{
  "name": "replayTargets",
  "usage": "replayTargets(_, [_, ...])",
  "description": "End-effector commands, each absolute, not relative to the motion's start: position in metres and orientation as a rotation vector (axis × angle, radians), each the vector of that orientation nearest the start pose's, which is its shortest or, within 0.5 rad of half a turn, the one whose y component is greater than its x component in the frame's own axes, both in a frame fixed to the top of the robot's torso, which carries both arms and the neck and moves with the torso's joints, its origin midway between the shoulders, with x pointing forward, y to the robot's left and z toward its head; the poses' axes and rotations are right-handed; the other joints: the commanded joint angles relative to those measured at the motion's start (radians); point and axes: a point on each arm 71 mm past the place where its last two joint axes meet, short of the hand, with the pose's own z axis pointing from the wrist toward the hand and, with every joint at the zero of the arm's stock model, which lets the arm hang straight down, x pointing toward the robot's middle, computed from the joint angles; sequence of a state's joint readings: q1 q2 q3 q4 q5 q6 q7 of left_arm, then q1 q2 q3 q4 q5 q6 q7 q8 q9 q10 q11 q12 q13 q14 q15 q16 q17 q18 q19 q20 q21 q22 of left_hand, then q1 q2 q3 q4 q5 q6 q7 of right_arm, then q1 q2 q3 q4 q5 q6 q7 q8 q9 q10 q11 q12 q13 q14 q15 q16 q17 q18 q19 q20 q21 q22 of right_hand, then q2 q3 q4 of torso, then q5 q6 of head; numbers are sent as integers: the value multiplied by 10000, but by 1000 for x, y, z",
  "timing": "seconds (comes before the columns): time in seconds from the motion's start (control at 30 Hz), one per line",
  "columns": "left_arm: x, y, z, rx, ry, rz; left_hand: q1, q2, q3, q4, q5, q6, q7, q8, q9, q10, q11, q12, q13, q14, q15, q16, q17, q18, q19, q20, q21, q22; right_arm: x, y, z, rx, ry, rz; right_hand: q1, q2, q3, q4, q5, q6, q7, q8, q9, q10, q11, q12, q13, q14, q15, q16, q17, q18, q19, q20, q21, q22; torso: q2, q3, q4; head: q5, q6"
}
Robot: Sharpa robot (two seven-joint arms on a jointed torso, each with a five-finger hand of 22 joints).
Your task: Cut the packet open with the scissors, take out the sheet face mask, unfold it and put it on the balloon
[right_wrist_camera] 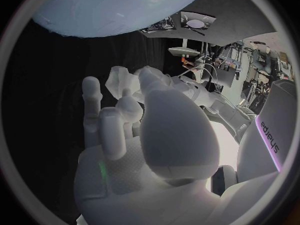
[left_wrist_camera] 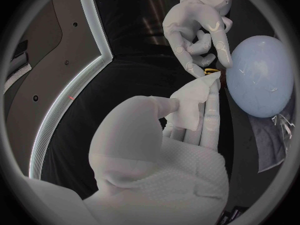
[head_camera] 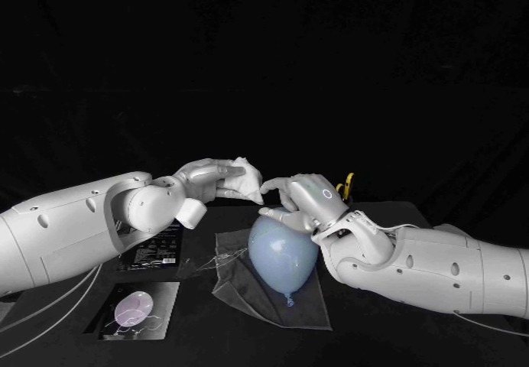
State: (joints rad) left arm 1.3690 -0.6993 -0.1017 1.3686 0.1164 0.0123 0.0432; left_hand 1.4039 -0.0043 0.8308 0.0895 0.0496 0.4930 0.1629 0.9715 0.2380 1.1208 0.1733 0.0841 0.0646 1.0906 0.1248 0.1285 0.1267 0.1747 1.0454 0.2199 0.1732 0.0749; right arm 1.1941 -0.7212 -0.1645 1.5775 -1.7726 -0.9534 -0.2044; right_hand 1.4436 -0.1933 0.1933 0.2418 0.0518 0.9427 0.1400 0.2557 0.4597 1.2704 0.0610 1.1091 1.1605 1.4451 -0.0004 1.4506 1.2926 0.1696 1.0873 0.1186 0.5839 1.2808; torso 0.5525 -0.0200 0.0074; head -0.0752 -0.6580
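Left robot hand (head_camera: pixel 215 180) grips mask (head_camera: pixel 245 171)—right robot hand (head_camera: pixel 301 196), empty, over balloon (head_camera: pixel 281 256) beside packet (head_camera: pixel 152 252).

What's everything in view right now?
Sheet face mask: one, white, folded, in the left hand.
Balloon: one, pale blue, mid-table on the cloth.
Cloth: one, dark grey, under the balloon.
Packet: one, black, beside the left arm.
Picture card: one, dark with balloon image, table's near left.
Yellow item: one, behind the right hand; unidentifiable.
Left hand: one, silver, holding the mask.
Right hand: one, silver, above the balloon, holding nothing.
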Motion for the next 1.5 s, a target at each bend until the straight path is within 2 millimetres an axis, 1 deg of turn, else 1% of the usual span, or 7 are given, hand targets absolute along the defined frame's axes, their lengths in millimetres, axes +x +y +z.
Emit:
replayTargets(0.03, [524, 160, -143, -11506, 18352, -16889, 5, 77, 84, -2, -5, 68, 804, 40, 8, 72, -15, 1, 5, 65, -22, 66, 13, 102, 78, -13, 46, 13, 444, -134, -177, -1773, 10110, 7463, 89, 32, -4, 72, 21, 124, -21, 57, -18, 97, -16, 73, 44, 81, 10, 51, 56, -13, 95, -31, 82, 60, 3, 4, 7, 1, 15])
replayTargets(0.47, [521, 156, -142, -11571, 18485, -17043, 11, 73, 101, -6, -5, 68, 804, 33, -1, 76, -17, -7, 3, 74, -27, 65, 14, 105, 95, -20, 52, 12, 444, -128, -178, -1800, 10041, 7549, 405, 215, 202, 303, -4, 652, -254, 410, -18, 446, -220, 512, 354, 314, -167, 230, 409, -104, 531, -189, 659, 324, -5, 7, -14, 3, 28])
replayTargets(0.83, [518, 153, -142, -11614, 18625, -17168, 18, 74, 123, -9, -5, 67, 807, 25, -11, 75, -16, -18, 0, 78, -30, 62, 14, 107, 117, -26, 59, 10, 445, -127, -180, -1800, 10008, 7505, 483, 87, 238, 346, -8, 856, -358, 686, 59, 504, -306, 604, 420, 364, -242, 272, 492, -120, 600, -261, 736, 397, -2, 5, -9, -54, 59])
replayTargets(1.07, [517, 153, -142, -11611, 18527, -17216, 20, 74, 130, -9, -5, 65, 808, 22, -14, 73, -15, -22, -1, 77, -30, 60, 13, 107, 124, -28, 61, 10, 445, -131, -180, -1460, 10213, 7471, -111, -62, -67, 497, -5, 800, -402, 1006, 166, 591, -343, 703, 486, 401, -284, 299, 545, -151, 699, -315, 858, 497, -6, -1, 2, -69, 95])
replayTargets(1.3, [519, 157, -140, -11194, 18355, -17336, -12, 39, 141, 32, -5, 134, 772, 36, -41, 167, -44, -21, 6, 148, -54, 71, 26, 106, 239, -57, 105, 10, 443, -153, -183, 13, 11616, 8065, -326, 103, -177, 475, 121, -87, -124, 630, -84, 830, -131, 1134, 865, 532, -137, 430, 827, -266, 1021, -238, 1399, 723, -9, -7, -15, -1, 104])
replayTargets(1.37, [519, 159, -139, -10973, 18317, -17428, -13, 38, 141, 32, -5, 135, 771, 36, -42, 169, -45, -22, 6, 149, -54, 71, 26, 106, 242, -57, 106, 11, 442, -162, -183, 537, 12322, 8497, -93, 201, -110, 415, 298, -454, 32, 412, -207, 824, 3, 1254, 982, 517, -20, 443, 824, -268, 965, -159, 1309, 749, -10, -3, -26, 15, 94])
replayTargets(1.5, [520, 162, -136, -10347, 18164, -17724, -10, 28, 157, 43, -5, 160, 715, 17, -86, 187, -86, -70, -2, 303, -116, 126, 59, 112, 474, -138, 224, 43, 441, -173, -181, 1474, 13381, 9327, 121, 286, -81, 364, 383, -716, 145, 232, -310, 986, 104, 1612, 1299, 579, 68, 537, 1005, -331, 1148, -80, 1714, 905, -13, 10, -29, 8, 105])
